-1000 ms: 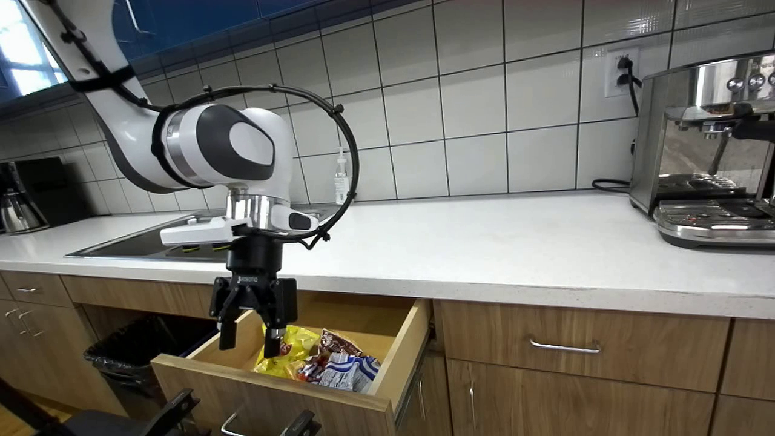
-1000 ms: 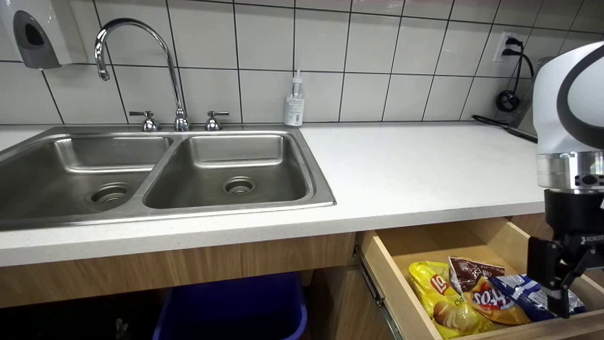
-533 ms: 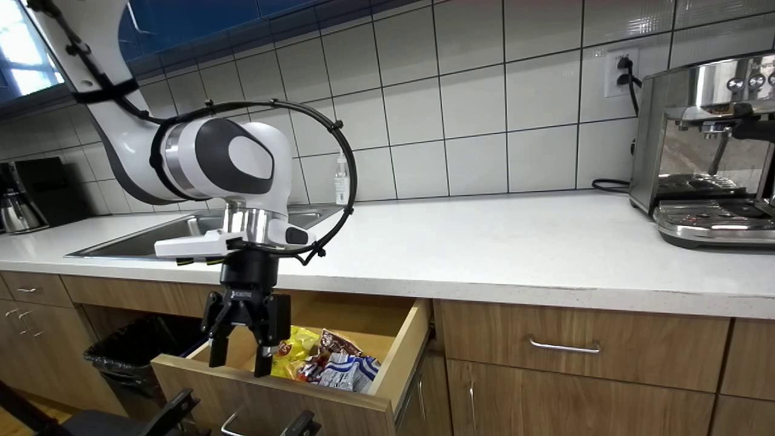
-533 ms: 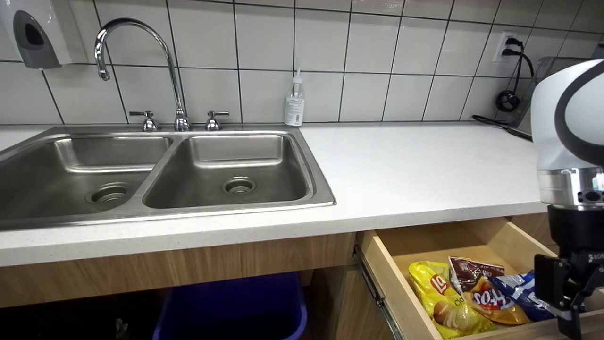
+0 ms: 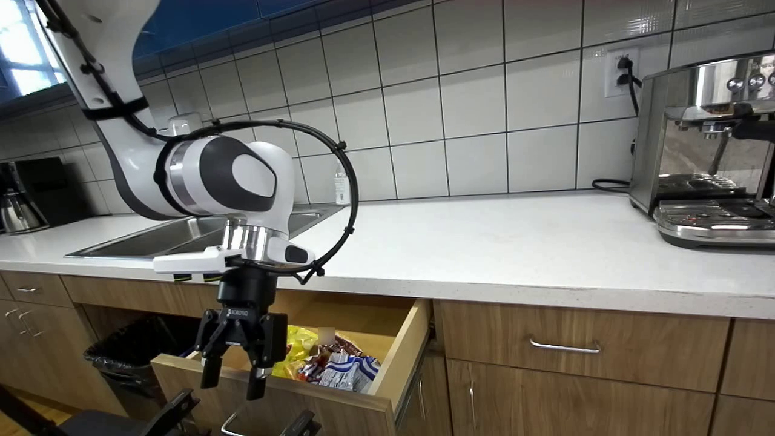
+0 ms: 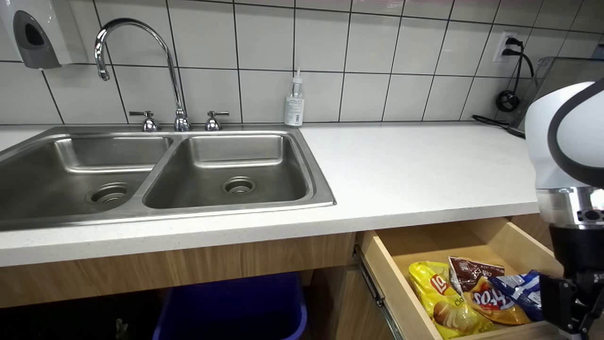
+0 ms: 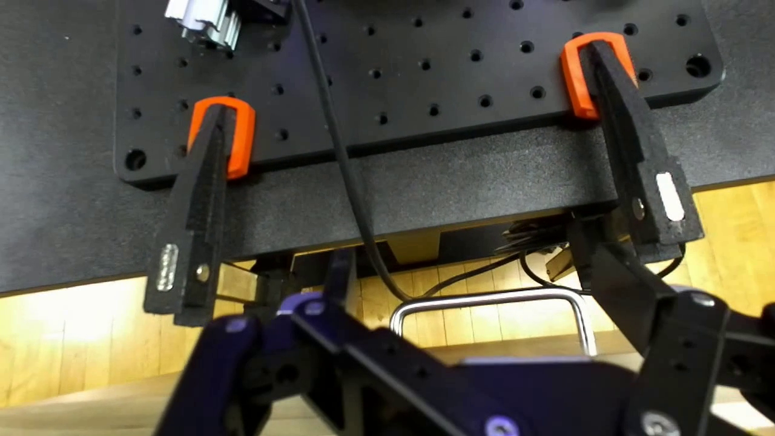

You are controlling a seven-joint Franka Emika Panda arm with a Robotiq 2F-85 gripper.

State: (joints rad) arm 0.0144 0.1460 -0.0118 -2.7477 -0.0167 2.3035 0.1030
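Observation:
My gripper (image 5: 234,381) is open and empty, fingertips pointing down. In an exterior view it overlaps the front panel of the pulled-out drawer (image 5: 412,339), a little above the panel's silver handle (image 5: 229,424). In the wrist view the handle (image 7: 487,298) lies between the two fingers, apart from both. In an exterior view the gripper is partly cut off by the frame edge. The drawer holds a yellow Lay's bag (image 6: 448,302), a brown bag (image 6: 474,274), an orange Fritos bag (image 6: 493,300) and a blue bag (image 6: 521,295).
A white countertop (image 5: 484,242) runs above the drawer. A sink (image 6: 238,165) and an espresso machine (image 5: 714,151) are on it. A black-lined bin (image 5: 139,339) stands left of the drawer. A black plate (image 7: 418,79) with orange-tipped clamps and a cable faces the handle.
My gripper has moved down and slightly left in an exterior view, from over the drawer's inside to over its front panel. It stays open. The drawer and bags have not moved.

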